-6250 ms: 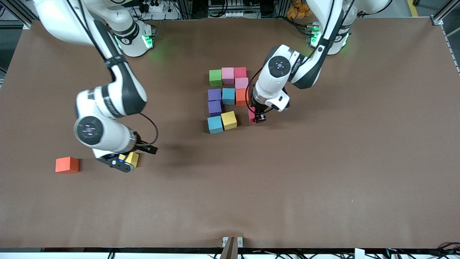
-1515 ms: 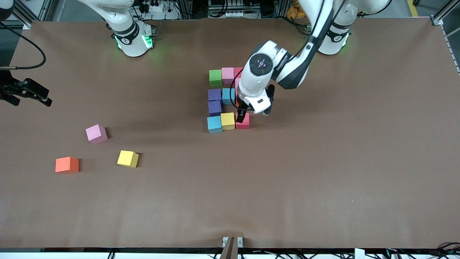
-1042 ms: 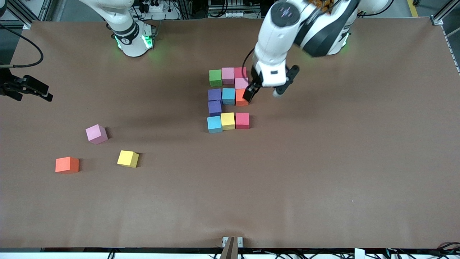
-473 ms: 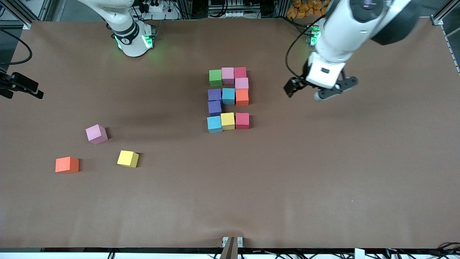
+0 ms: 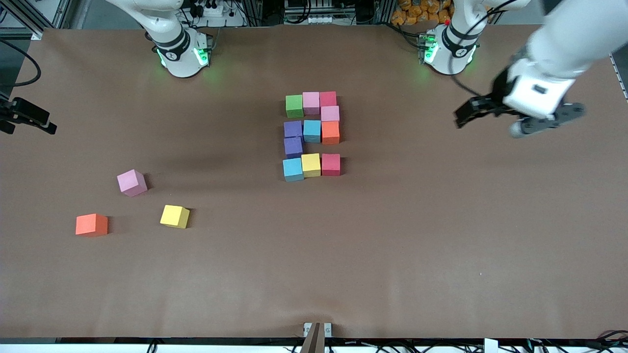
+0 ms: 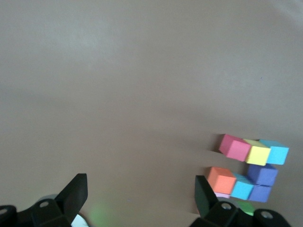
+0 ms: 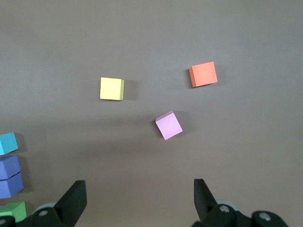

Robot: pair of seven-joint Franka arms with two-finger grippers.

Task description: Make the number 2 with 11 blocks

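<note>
The number 2 (image 5: 311, 131) lies in the middle of the table, made of touching blocks: green (image 5: 294, 106), pink and crimson in the row nearest the bases, cyan, yellow and crimson (image 5: 330, 164) in the row nearest the front camera. It also shows in the left wrist view (image 6: 258, 153). My left gripper (image 5: 466, 115) (image 6: 140, 178) is open and empty, up over bare table toward the left arm's end. My right gripper (image 5: 27, 121) (image 7: 139, 183) is open and empty, up over the table's edge at the right arm's end.
Three loose blocks lie toward the right arm's end, nearer the front camera than the number: pink (image 5: 131, 182) (image 7: 169, 125), yellow (image 5: 174, 216) (image 7: 111, 88) and orange (image 5: 91, 224) (image 7: 203, 74). The brown table (image 5: 392, 235) is bare around them.
My left gripper has let go of the crimson block at the end of the row nearest the front camera, risen and swung away toward the left arm's end. My right gripper has risen and moved away toward the right arm's end.
</note>
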